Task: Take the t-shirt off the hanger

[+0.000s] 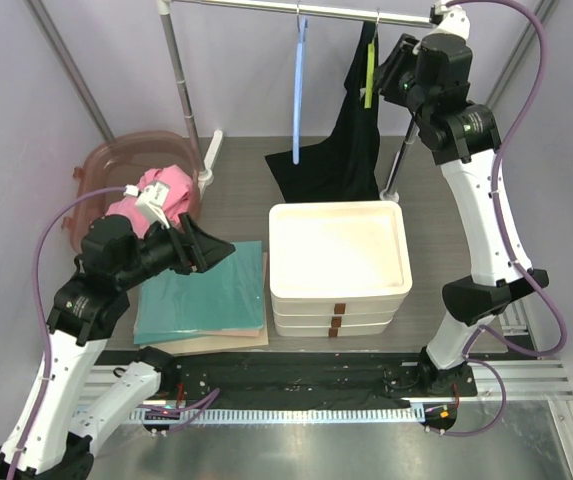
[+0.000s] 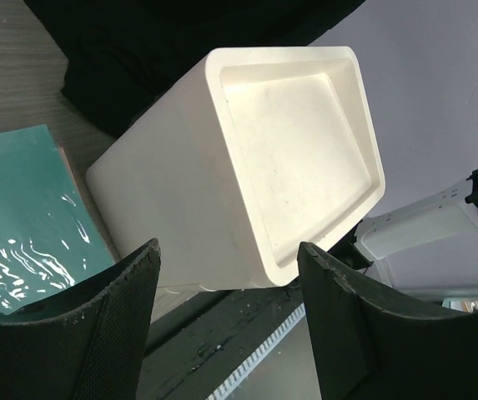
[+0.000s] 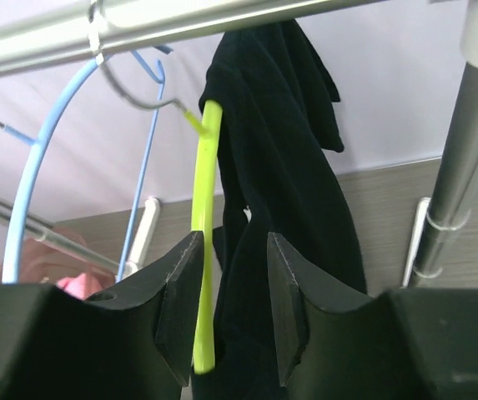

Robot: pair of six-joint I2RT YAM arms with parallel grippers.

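A black t-shirt hangs on a lime-green hanger from the metal rail, and its hem lies spread on the table. My right gripper is up at the rail, right beside the shirt. In the right wrist view the gripper is open. The shirt's black fabric hangs in line with the gap between the fingers, and the green hanger runs just past the left finger. My left gripper is open and empty, high over the table's left side.
An empty blue hanger hangs left of the green one. A stack of white trays stands mid-table and also shows in the left wrist view. A folded teal cloth lies on its left. A pink basket with pink cloth sits at the far left. Rack posts stand behind.
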